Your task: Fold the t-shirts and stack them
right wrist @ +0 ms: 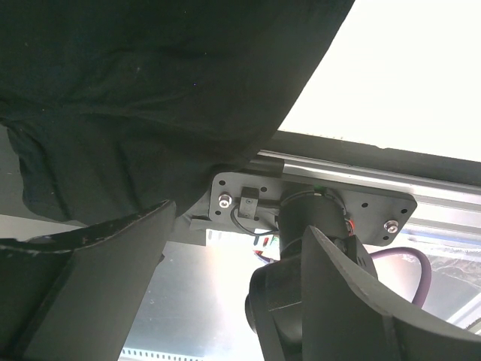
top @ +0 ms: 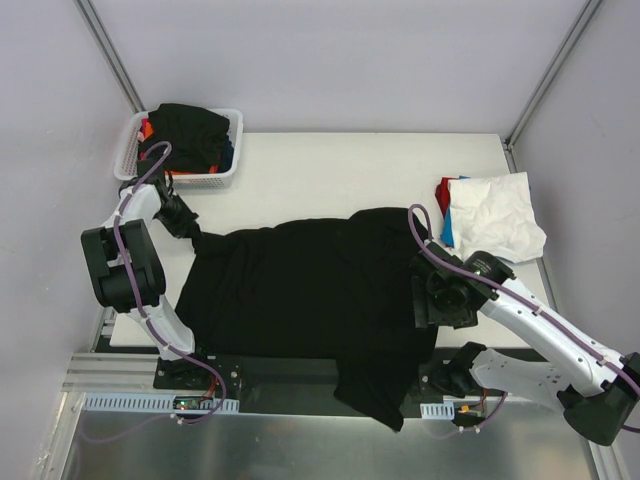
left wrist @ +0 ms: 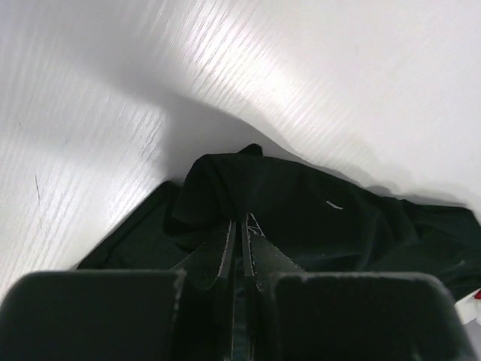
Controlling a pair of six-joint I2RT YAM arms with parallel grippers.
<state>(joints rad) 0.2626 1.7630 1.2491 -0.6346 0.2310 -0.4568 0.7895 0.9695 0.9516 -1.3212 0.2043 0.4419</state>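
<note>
A large black t-shirt (top: 300,290) lies spread across the table, and its near corner hangs over the front edge. My left gripper (top: 188,226) is at the shirt's far left end. In the left wrist view this gripper (left wrist: 242,219) is shut on a bunched fold of the black cloth (left wrist: 316,218). My right gripper (top: 428,305) hovers at the shirt's right edge. It stands open (right wrist: 237,226) with nothing between its fingers, and the black cloth (right wrist: 150,90) hangs just above and beside one finger (right wrist: 90,286).
A white mesh basket (top: 130,150) at the back left holds a black shirt (top: 190,125) and coloured ones. At the back right a crumpled white t-shirt (top: 500,215) lies on red (top: 445,188) and blue (top: 447,232) ones. The right arm's base (right wrist: 316,207) is near.
</note>
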